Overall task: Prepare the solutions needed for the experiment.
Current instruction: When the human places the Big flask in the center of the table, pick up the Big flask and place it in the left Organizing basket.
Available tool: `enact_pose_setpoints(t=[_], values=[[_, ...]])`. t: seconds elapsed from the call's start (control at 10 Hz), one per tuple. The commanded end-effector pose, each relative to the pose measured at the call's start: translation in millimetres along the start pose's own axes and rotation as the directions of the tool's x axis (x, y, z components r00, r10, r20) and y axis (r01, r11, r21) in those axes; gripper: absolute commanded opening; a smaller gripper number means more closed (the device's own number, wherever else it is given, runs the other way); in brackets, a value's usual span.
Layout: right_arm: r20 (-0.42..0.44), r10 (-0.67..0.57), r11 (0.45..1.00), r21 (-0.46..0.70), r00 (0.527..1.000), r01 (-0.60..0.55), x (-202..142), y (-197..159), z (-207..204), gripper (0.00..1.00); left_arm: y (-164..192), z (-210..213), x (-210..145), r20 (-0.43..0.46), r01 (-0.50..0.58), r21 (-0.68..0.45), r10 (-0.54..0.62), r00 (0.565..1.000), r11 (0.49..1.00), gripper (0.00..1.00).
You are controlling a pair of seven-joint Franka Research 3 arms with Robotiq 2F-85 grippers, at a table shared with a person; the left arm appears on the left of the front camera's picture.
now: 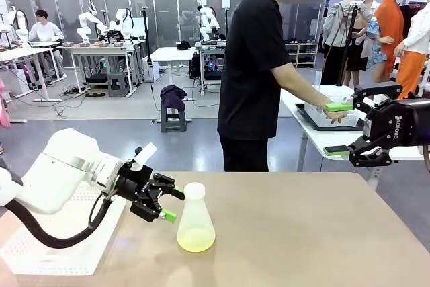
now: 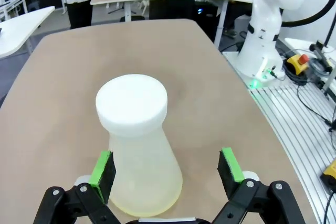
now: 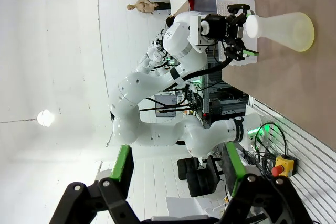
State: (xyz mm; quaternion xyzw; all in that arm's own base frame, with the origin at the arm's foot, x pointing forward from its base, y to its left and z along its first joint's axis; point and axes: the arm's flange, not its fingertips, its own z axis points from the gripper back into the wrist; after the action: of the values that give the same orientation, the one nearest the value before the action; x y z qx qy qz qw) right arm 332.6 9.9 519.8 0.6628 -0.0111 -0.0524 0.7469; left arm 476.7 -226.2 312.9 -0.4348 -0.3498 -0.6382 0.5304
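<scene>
We have the conical flask [image 1: 195, 223] standing upright on the table [image 1: 302, 233], and the solutions [image 1: 195, 239] form a shallow pale yellow layer at its bottom. Our left gripper [image 1: 166, 205] sits spread wide just beside the flask, holding nothing; in the left wrist view one green pad [image 2: 102, 167] is at the flask wall while the other stands clear. We judge it best to centre first, then close gently high up on the neck, keeping it upright. Our right gripper [image 1: 344, 128] hangs open and empty, well apart.

Bright, even overhead light; wide-angle edge distortion.
</scene>
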Motion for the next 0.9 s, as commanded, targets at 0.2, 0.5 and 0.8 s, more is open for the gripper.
enact_pose_setpoints(t=[0.2,0.5,0.8], values=[[0.000,-0.001,1.000,0.009,1.000,0.001,1,1,0,0.85,22,-15,-3,0.108,0.002,-0.001,-0.002,0.994,1.000,1.00],[0.000,-0.001,1.000,0.009,1.000,0.001,1,1,0,0.85,32,-35,-5,0.125,-0.005,-0.029,0.008,0.992,1.000,1.00],[0.000,-0.001,1.000,0.009,1.000,0.001,1,1,0,0.85,41,-54,-3,0.167,-0.002,-0.091,0.017,0.986,0.996,1.00]])
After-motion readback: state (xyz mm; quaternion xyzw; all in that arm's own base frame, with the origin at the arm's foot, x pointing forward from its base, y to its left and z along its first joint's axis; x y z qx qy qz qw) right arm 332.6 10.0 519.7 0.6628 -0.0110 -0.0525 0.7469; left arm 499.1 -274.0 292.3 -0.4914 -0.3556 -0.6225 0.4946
